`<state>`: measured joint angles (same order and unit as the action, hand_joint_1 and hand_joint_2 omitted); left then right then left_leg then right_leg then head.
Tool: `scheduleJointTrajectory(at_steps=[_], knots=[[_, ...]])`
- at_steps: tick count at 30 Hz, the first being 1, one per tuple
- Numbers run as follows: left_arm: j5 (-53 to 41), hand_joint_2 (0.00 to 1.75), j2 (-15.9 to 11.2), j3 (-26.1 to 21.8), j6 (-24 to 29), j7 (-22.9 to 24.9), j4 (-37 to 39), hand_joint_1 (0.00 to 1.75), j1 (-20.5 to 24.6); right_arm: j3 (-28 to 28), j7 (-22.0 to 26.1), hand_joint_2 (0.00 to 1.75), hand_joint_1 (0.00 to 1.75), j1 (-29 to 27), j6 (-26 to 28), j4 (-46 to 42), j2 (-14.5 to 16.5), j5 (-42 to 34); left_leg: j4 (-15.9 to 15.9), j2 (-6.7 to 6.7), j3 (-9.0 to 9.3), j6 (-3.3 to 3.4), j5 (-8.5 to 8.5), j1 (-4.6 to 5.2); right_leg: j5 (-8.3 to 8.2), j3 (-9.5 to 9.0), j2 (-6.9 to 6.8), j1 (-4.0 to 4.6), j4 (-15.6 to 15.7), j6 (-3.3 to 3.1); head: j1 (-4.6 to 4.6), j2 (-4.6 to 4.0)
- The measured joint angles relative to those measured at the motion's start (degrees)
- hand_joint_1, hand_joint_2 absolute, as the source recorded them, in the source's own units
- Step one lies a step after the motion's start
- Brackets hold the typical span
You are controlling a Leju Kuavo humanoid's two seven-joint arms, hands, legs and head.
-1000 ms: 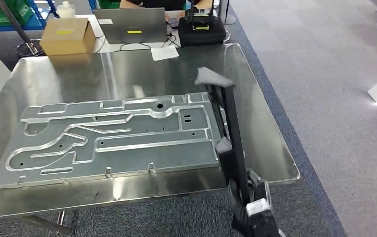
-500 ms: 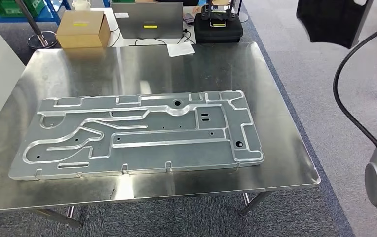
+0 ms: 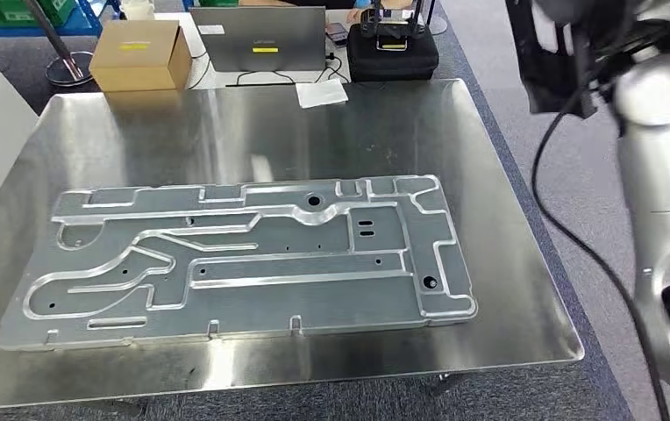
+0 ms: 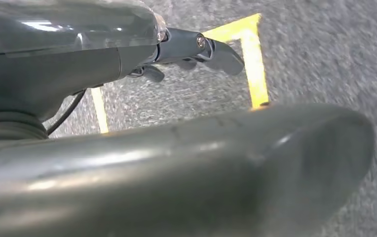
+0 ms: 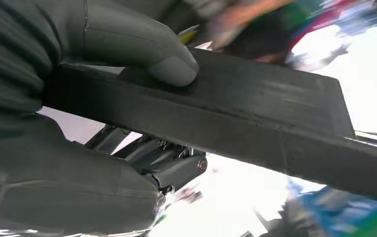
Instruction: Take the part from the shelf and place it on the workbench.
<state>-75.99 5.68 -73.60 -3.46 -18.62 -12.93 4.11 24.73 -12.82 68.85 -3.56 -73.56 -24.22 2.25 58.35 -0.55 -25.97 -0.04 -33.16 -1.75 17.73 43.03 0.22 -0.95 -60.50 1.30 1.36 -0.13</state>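
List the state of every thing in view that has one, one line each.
Metal plate: lying flat on the workbench, untouched.
Black part: gripped in the right hand, raised, not on the workbench.
Left hand: holding nothing, over the floor.
Cardboard box: closed.
Laptop: lid up.
Black case: closed.

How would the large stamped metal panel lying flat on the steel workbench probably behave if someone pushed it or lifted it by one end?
The metal panel looks thin and broad, yet its pressed ribs and channels suggest it stays fairly stiff. Lying flat on the polished workbench, smooth metal on smooth metal, it would probably slide rather than tip or roll. Lifted by one end, its length would likely make it awkward and heavy.
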Motion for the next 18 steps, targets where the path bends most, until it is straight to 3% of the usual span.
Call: scheduleJointTrajectory(at_steps=[2,3,4,5,7,8,9,11,12,13,16,18], knots=[[-1.4,0.00,-0.2,0.7,0.1,0.6,0.0,0.00,1.0,3.9,-0.4,1.75,1.75,-1.9,4.1,8.1,6.3,14.9,-0.2,0.34,0.88,-1.06,-0.87,0.15,1.46,-1.40,0.11,0.11,1.0,-1.26,0.00,0.01],[-2.2,0.00,-0.4,1.2,0.0,0.9,0.0,0.00,1.5,6.2,-1.0,1.75,1.75,-3.4,6.5,13.1,10.2,23.2,1.5,0.44,0.24,-1.41,-1.68,0.20,2.02,-2.14,0.16,0.09,1.3,-1.86,0.04,0.01],[-3.1,0.00,-0.5,1.8,0.0,1.3,0.0,0.00,2.0,8.7,-1.6,1.75,1.75,-5.4,9.0,18.6,14.5,31.8,4.6,0.52,-1.36,-1.74,-2.82,0.26,2.66,-3.03,0.19,0.08,1.8,-2.47,0.05,0.02],[-3.7,0.00,-0.6,2.4,-0.1,1.6,0.0,0.00,2.2,10.7,-2.0,1.75,1.75,-7.3,10.1,23.0,17.9,37.1,9.0,0.50,-4.29,-1.82,-3.84,0.25,3.14,-3.73,0.17,0.22,2.0,-2.81,0.08,0.02],[-4.7,0.00,-0.6,3.3,-0.2,2.3,0.0,0.00,2.4,13.8,-2.1,1.75,1.75,-11.7,10.7,29.7,23.0,42.5,14.7,0.50,-9.73,-1.84,-3.80,0.31,4.10,-4.82,0.18,0.60,2.0,-3.09,0.07,0.01],[-5.1,0.00,-0.7,3.8,-0.2,2.7,0.0,0.00,2.4,14.9,-2.0,1.75,1.75,-14.0,10.7,32.6,25.3,44.0,14.5,0.50,-11.22,-1.71,-1.97,0.39,4.60,-5.35,0.17,0.80,1.9,-3.16,0.07,0.01],[-5.4,0.00,-0.7,4.2,-0.3,3.0,0.0,0.00,2.5,15.8,-1.8,1.75,1.75,-15.8,10.8,35.2,27.5,45.1,12.3,0.50,-11.65,-1.44,0.90,0.52,5.12,-5.89,0.15,1.00,1.8,-3.20,0.07,0.01],[-6.0,0.00,-0.8,5.0,-0.3,3.7,0.0,0.00,2.5,16.9,-1.5,1.75,1.75,-18.0,10.7,39.5,31.2,46.7,5.2,0.55,-10.68,-0.47,6.82,0.97,6.07,-6.77,0.10,1.41,1.5,-3.21,0.02,0.01],[-6.1,0.00,-0.9,5.4,-0.3,4.0,0.0,0.00,2.6,17.4,-1.4,1.75,1.75,-18.3,10.5,41.3,32.7,47.3,2.4,0.59,-9.89,-0.08,8.32,1.17,6.39,-7.00,0.18,1.53,1.5,-3.14,0.01,0.01],[-6.3,0.00,-0.9,5.7,-0.3,4.2,0.0,0.00,2.7,17.8,-1.2,1.75,1.75,-18.3,10.2,42.9,34.0,47.7,0.8,0.65,-9.31,-0.01,8.91,1.28,6.63,-7.12,0.29,1.68,1.4,-3.11,-0.05,0.01],[-6.5,0.00,-0.8,6.6,-0.4,4.6,0.0,0.00,3.0,18.3,-0.5,1.75,1.75,-17.8,9.1,46.3,36.9,48.7,-0.3,0.98,-8.07,-0.65,8.27,1.17,6.93,-7.59,0.87,1.66,1.6,-3.13,-0.10,0.01],[-6.0,0.00,-0.8,7.0,-0.4,4.6,0.0,0.00,3.3,18.7,0.4,1.75,1.75,-17.7,8.6,47.8,38.5,49.0,-0.3,1.19,-7.48,-0.52,7.91,1.17,7.12,-8.18,1.11,1.58,1.8,-2.94,-0.09,0.00]])
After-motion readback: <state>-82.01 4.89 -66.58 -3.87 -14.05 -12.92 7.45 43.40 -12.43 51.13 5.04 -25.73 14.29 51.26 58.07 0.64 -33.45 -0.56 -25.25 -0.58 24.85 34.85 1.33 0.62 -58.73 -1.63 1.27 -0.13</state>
